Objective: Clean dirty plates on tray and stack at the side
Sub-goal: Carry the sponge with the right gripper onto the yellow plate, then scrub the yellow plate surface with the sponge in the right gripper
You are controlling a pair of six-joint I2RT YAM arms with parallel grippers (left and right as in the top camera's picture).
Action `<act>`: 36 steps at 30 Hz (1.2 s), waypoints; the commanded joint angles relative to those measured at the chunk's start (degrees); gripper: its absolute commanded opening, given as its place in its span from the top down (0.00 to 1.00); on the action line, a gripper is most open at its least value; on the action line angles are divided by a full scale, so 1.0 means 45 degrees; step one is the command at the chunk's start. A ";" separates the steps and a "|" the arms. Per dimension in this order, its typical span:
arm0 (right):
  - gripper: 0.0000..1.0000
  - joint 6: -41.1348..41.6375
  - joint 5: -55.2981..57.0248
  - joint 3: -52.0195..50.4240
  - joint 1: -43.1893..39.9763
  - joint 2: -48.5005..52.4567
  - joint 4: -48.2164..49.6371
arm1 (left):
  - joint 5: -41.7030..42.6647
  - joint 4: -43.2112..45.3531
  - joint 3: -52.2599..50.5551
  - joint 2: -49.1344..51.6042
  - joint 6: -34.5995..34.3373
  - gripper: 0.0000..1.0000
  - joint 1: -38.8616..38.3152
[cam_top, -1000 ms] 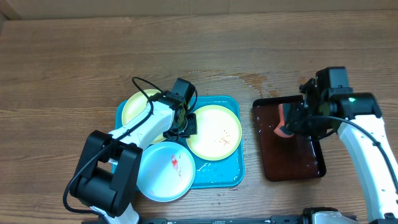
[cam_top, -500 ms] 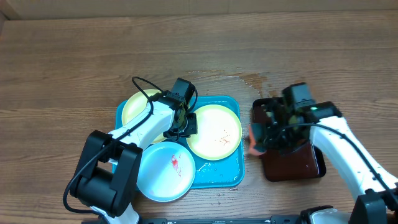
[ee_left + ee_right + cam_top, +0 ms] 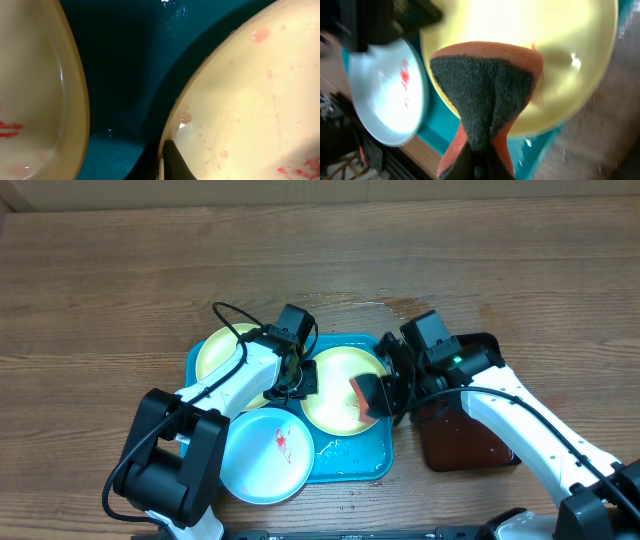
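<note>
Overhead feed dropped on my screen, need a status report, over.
Left end effector shut on yellow plate rim. Right end effector shut on sponge, over same plate on tray. Nothing blocking the wipe.

I see a wooden table (image 3: 120, 280) with its grain running side to side. Toward the right of the overhead view sits a dark reddish-brown tray (image 3: 452, 442) with a black rim and a glossy floor. Just beyond its far left corner the wood carries a shiny wet patch (image 3: 400, 307). An orange sponge (image 3: 364, 394) is held in my right gripper over the yellow plate nearest that tray; the right wrist view shows it pinched into a fold, dark grey scouring face outward
</note>
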 commanded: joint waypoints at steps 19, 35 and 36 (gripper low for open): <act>0.96 0.7597 0.0559 0.1185 0.1870 0.3492 0.3764 | 0.0000 -0.0102 0.0170 0.0437 -0.0034 0.96 -0.0053; 0.96 0.7859 0.5372 0.2414 0.1511 0.4464 -0.0622 | -0.0107 -0.0282 0.0170 0.0437 -0.0034 0.96 -0.0053; 0.96 0.7684 0.5508 0.2569 0.1515 0.4464 -0.0792 | -0.0117 -0.0282 0.0170 0.0437 -0.0034 0.96 -0.0053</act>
